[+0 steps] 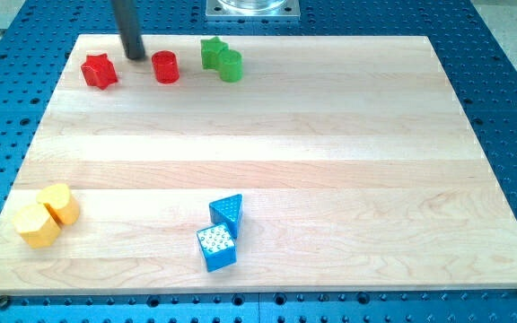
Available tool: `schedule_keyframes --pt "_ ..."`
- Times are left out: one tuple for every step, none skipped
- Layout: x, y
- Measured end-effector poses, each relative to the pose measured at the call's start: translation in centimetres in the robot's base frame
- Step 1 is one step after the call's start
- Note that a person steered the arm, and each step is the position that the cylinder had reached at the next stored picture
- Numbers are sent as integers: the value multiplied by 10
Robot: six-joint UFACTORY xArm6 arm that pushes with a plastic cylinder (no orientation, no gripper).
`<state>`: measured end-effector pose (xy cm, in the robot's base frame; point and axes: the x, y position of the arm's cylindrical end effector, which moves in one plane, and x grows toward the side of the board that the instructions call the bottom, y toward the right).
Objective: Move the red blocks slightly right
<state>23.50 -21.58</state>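
A red star block (100, 71) lies near the view's top left of the wooden board (330, 135). A red cylinder block (165, 67) lies a little to its right. My tip (135, 56) is between the two red blocks and slightly above them in the view, touching neither. The rod rises out of the view's top.
A green star block (212, 51) and a green cylinder block (230, 65) touch each other right of the red cylinder. Two yellow blocks (48, 215) sit at the bottom left. A blue triangle block (227, 213) and a blue cube (216, 248) sit at the bottom middle.
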Motion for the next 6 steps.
schedule_keyframes --pt "-7 -43" --pt "25 -67" --pt "31 -58" --pt "43 -18" --pt "48 38" --pt "17 18"
